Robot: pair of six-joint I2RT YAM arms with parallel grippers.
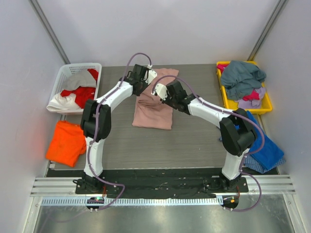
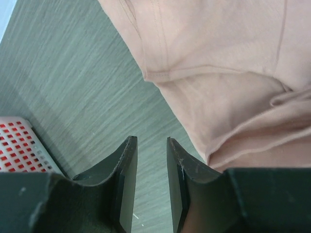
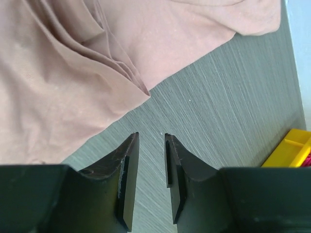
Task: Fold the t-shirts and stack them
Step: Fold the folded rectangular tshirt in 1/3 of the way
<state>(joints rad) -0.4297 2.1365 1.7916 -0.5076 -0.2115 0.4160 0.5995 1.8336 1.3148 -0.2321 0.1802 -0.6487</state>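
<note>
Dark grey wood-grain desk (image 1: 194,141), white perforated plastic basket (image 1: 73,68) at its far-left corner, yellow plastic bin (image 1: 226,97) at far right, silver aluminium rail (image 1: 48,187) along the near edge.

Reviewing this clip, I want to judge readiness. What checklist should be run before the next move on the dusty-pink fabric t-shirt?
1. Left gripper free of fabric: ok, jaws apart, nothing between them.
2. Right gripper free of fabric: ok, likewise.
3. Dusty-pink fabric t-shirt lying folded on the grey wood-grain table: ok.
4. Its folded edges aligned: not ok, layers splay at the corner near the right gripper.
5. Its far end flat: cannot tell, the arms cover it.
</note>
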